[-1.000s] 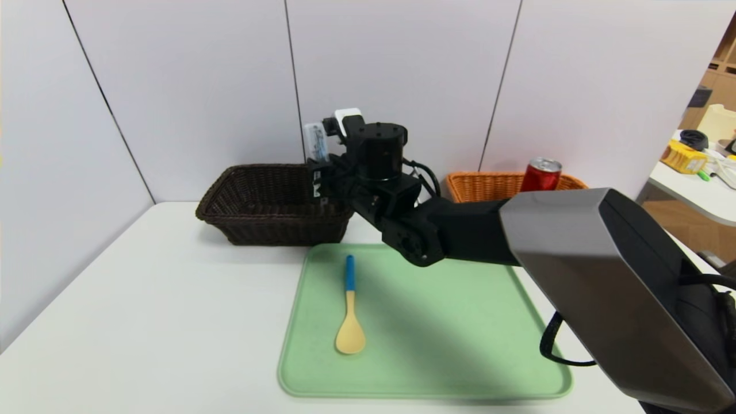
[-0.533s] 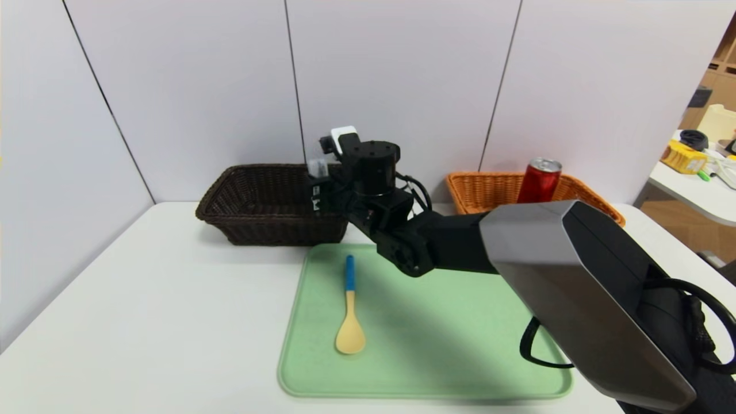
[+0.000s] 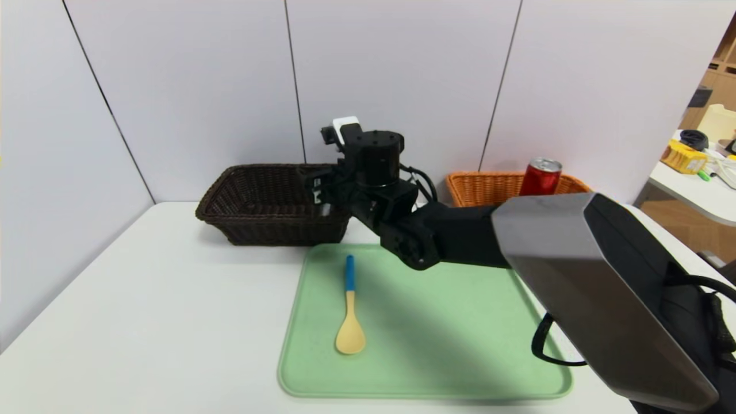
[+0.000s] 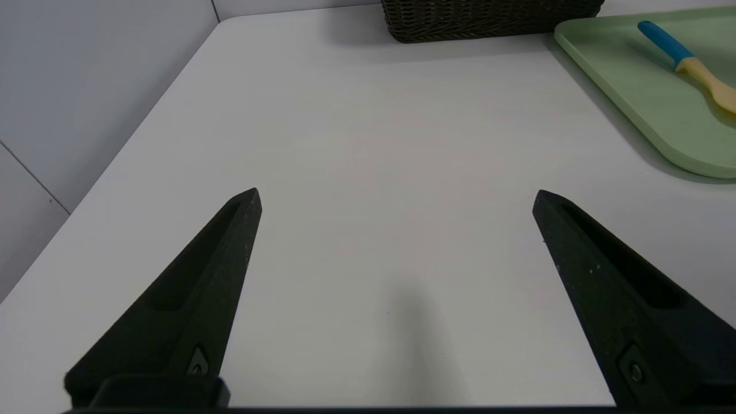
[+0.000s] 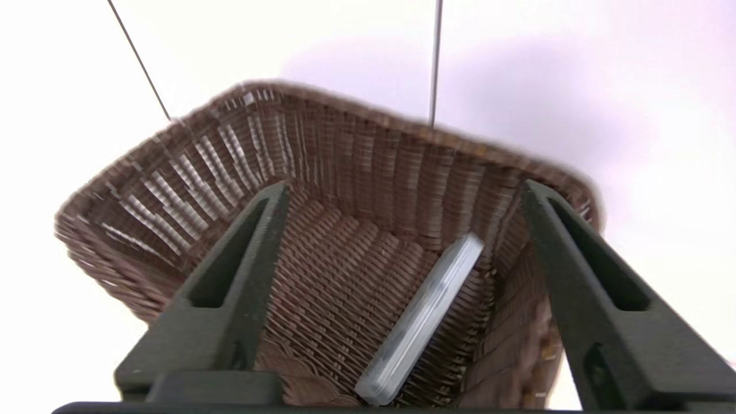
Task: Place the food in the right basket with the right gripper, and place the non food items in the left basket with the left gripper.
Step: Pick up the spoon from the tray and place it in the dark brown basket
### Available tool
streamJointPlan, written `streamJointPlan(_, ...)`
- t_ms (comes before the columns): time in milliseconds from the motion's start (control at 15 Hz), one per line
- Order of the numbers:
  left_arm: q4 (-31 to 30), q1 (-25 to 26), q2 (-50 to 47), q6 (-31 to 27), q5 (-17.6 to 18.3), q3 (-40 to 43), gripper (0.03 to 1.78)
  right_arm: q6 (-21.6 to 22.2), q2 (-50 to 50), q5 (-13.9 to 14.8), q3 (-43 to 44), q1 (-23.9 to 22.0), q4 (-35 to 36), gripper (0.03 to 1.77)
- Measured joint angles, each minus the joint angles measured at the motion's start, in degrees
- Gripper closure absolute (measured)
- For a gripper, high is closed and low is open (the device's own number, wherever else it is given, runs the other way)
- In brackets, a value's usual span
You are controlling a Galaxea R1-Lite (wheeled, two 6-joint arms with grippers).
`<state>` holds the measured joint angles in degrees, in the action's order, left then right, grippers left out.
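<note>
My right gripper (image 3: 318, 192) (image 5: 402, 190) hangs open over the right end of the dark brown basket (image 3: 253, 195) (image 5: 345, 149). The grey translucent case (image 5: 422, 322) lies loose on the basket floor, leaning against the side wall, free of both fingers. The yellow spoon with the blue handle (image 3: 349, 310) (image 4: 690, 63) lies on the green tray (image 3: 460, 345). The red can (image 3: 539, 175) stands upright in the orange-tan basket (image 3: 489, 187). My left gripper (image 4: 397, 195) is open and empty above bare table to the left of the tray; the head view does not show it.
White wall panels close off the table just behind both baskets and along its left side. A side table with clutter (image 3: 696, 155) stands off to the far right. My right forearm (image 3: 575, 264) reaches across the tray's right half.
One second ago the right gripper held the case upright above the dark basket. It lowered it, then opened; the case now lies inside the basket.
</note>
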<state>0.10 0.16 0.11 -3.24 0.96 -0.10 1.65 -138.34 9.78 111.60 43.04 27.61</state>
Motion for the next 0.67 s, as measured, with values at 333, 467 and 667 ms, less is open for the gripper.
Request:
streamJointPlan(333, 0.0, 0.0, 0.0, 0.0, 0.0, 0.0, 0.12, 2.3, 12.8, 0.4, -8.0, -0.4, -8.9, 0.24)
streamJointPlan(467, 0.0, 0.0, 0.0, 0.0, 0.0, 0.0, 0.12, 2.6, 19.7, 0.5, -15.1, -1.0, -9.5, 0.21)
streamJointPlan(667, 0.0, 0.0, 0.0, 0.0, 0.0, 0.0, 0.12, 2.8, 30.3, 0.4, -26.2, -2.4, -9.9, 0.17)
